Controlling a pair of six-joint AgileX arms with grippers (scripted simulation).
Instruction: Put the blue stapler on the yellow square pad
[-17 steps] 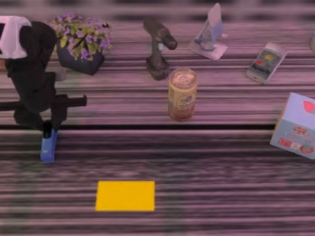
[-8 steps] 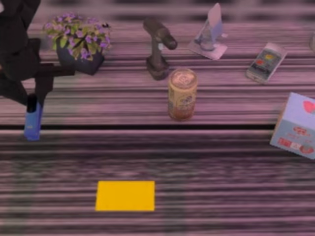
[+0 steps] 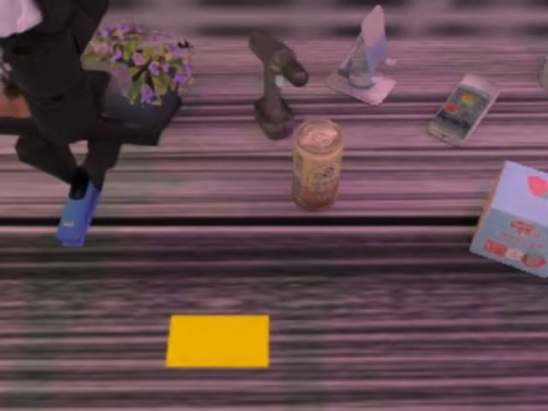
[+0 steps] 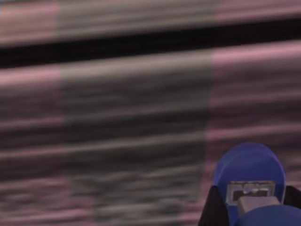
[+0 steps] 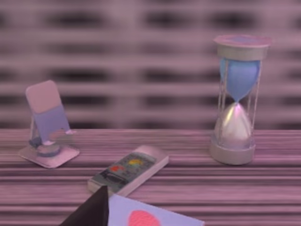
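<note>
Gripping the stapler (image 3: 77, 218) w/ our left hand (image 3: 81, 184), fingers clamped on its black end, tilted, far left of counter (image 3: 385, 300), well apart from pad (image 3: 217, 341). Right hand: can't tell.

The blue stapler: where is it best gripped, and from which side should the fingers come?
Probably across its narrow width near the black end, from above. The blue stapler is long and slim, so its flat sides suit the fingers. The left gripper holds it about there now.
</note>
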